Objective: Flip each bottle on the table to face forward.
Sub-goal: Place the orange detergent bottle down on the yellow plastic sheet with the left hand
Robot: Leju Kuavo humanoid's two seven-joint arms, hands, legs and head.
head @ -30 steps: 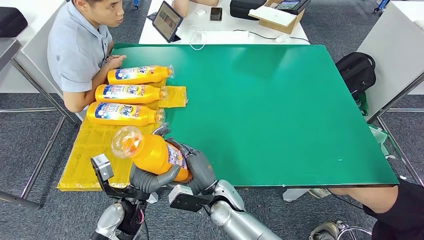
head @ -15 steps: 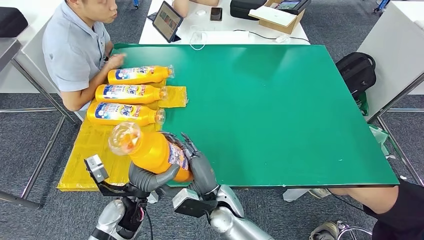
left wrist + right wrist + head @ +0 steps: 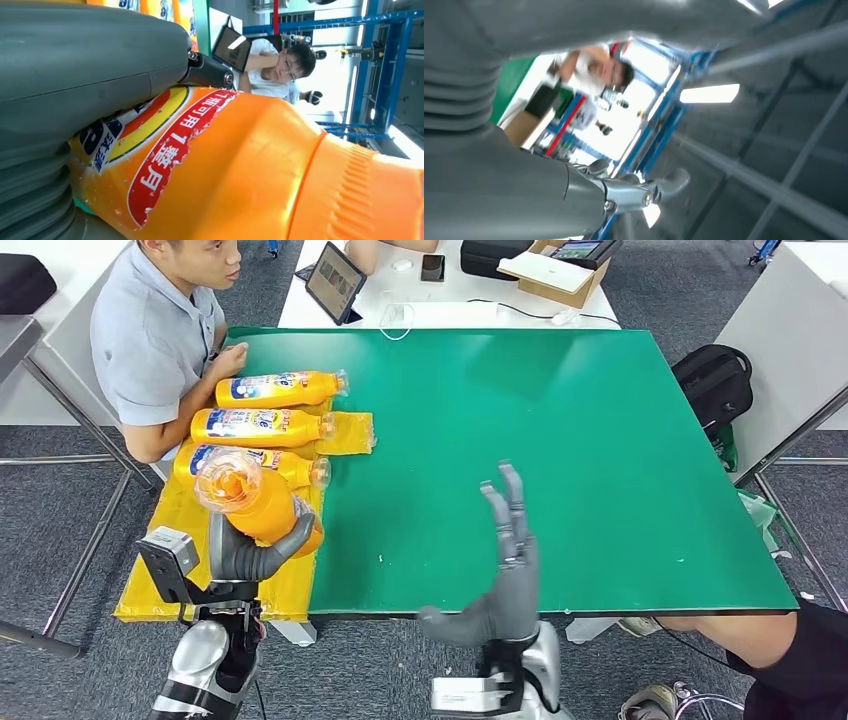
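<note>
My left hand [image 3: 250, 552] grips an orange bottle [image 3: 250, 502] lifted above the yellow mat [image 3: 185, 550], its cap turned toward the camera. Close up in the left wrist view, the same orange bottle [image 3: 235, 165] lies against my thumb, its red and blue label partly covered. Three more orange bottles lie on their sides, labels up, at the table's left: one [image 3: 278, 389] farthest, one [image 3: 260, 427] in the middle, one [image 3: 290, 466] nearest and partly hidden by the held bottle. My right hand [image 3: 508, 560] stands over the green table [image 3: 560, 470], fingers straight and apart, holding nothing.
A person in a grey shirt [image 3: 150, 340] sits at the table's left edge, a hand by the farthest bottle. Behind is a white table with a tablet [image 3: 334, 282] and a box [image 3: 555, 275]. A black backpack [image 3: 712, 380] sits right. Another person's leg [image 3: 760, 635] shows at the near right corner.
My right hand has moved away from the bottle and swung right, open above the table. My left hand has carried the bottle left and a little farther, over the mat.
</note>
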